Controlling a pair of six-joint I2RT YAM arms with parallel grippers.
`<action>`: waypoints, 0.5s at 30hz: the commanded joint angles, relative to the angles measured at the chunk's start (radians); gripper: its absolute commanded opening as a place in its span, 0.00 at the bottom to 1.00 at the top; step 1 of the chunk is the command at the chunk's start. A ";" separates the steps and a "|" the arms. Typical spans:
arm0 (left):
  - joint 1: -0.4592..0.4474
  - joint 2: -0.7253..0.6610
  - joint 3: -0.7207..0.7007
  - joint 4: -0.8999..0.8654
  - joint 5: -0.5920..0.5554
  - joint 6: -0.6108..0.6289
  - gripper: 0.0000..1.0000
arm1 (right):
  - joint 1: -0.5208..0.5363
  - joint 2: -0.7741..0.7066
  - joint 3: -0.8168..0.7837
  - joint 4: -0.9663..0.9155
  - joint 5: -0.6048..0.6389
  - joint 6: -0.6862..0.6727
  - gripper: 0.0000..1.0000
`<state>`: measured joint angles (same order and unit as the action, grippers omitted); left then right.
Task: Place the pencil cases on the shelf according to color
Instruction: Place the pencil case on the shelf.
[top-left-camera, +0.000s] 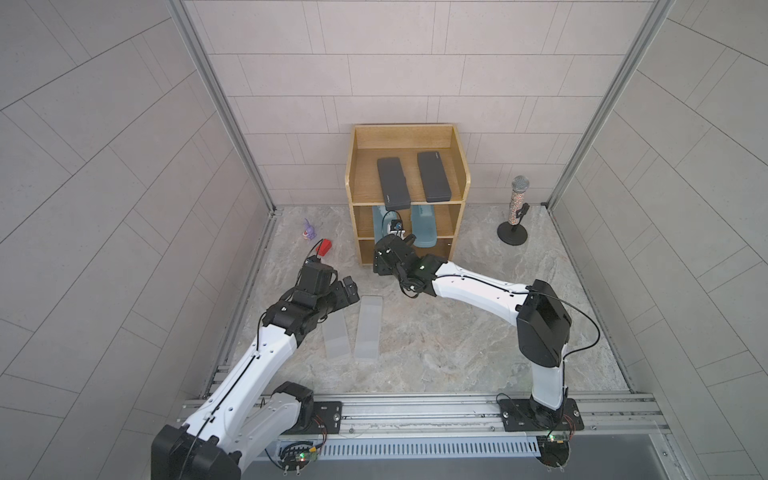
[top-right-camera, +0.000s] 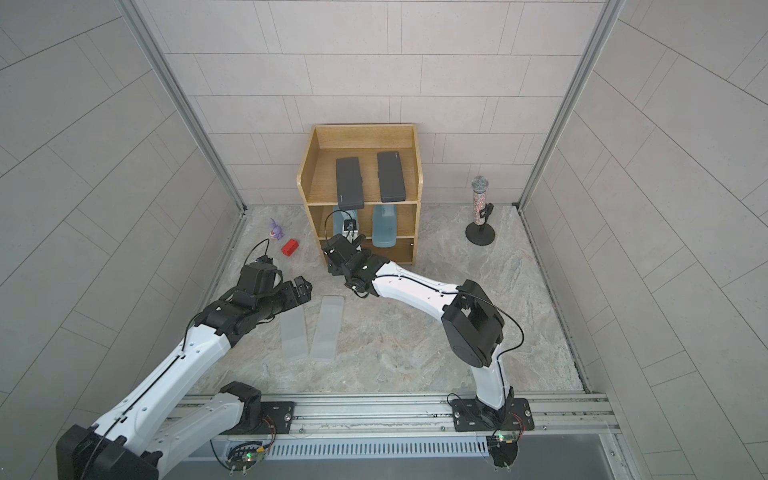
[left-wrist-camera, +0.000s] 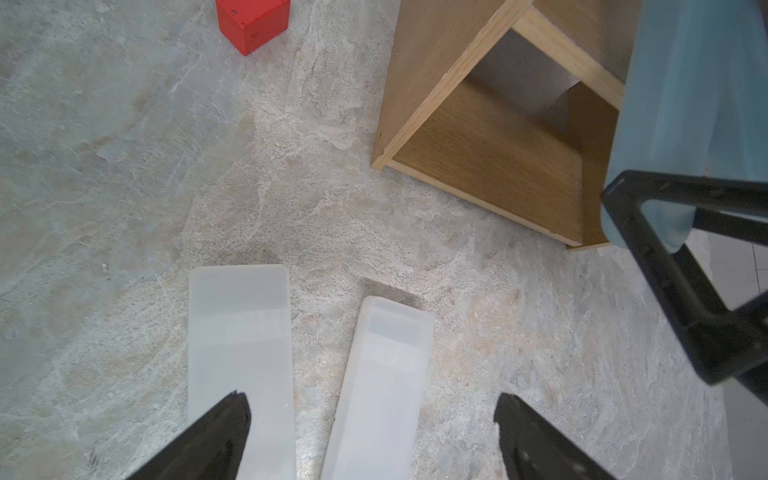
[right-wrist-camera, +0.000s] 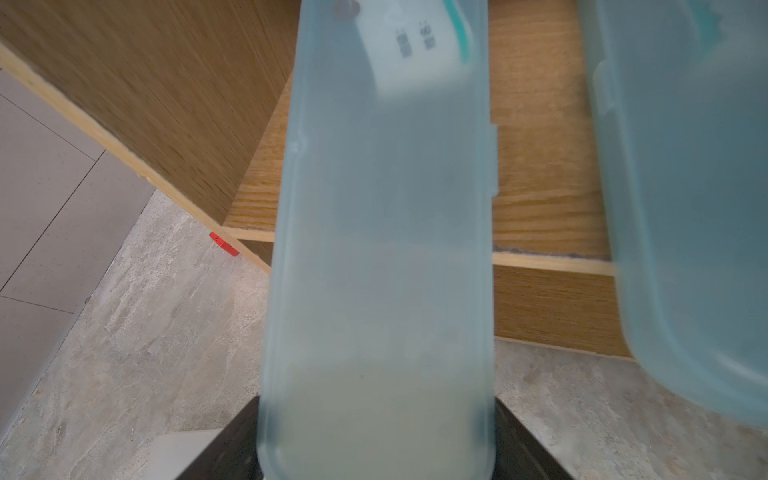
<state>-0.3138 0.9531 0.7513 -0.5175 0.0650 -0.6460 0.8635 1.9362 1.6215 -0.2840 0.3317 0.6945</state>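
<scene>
The wooden shelf (top-left-camera: 353, 174) stands at the back of the table, with two black pencil cases (top-left-camera: 392, 183) (top-left-camera: 433, 176) on its top level. One teal case (top-left-camera: 424, 228) lies on the middle level. My right gripper (right-wrist-camera: 378, 436) is shut on the near end of a second teal case (right-wrist-camera: 382, 249), whose far end reaches into the middle level to the left of the first. Two frosted pale grey cases (top-left-camera: 368, 328) (top-left-camera: 336, 338) lie side by side on the table. My left gripper (left-wrist-camera: 372, 397) hangs open just above their far ends, holding nothing.
A small red block (top-left-camera: 324, 247) and a purple toy (top-left-camera: 308, 230) sit left of the shelf. A microphone on a round stand (top-left-camera: 515, 212) is at the back right. Enclosure walls close in both sides, and a metal rail (top-left-camera: 415, 409) runs along the front.
</scene>
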 joint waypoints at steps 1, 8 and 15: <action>0.010 0.004 0.009 0.030 0.018 0.015 1.00 | -0.016 0.010 0.024 -0.034 0.013 -0.020 0.63; 0.019 0.018 0.011 0.045 0.049 0.016 1.00 | -0.025 0.018 0.053 -0.045 0.004 -0.026 0.80; 0.020 0.001 0.007 0.047 0.067 0.016 1.00 | -0.029 0.018 0.089 -0.058 -0.013 -0.032 0.90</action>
<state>-0.2993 0.9703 0.7513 -0.4824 0.1173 -0.6460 0.8368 1.9411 1.6840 -0.3157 0.3176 0.6739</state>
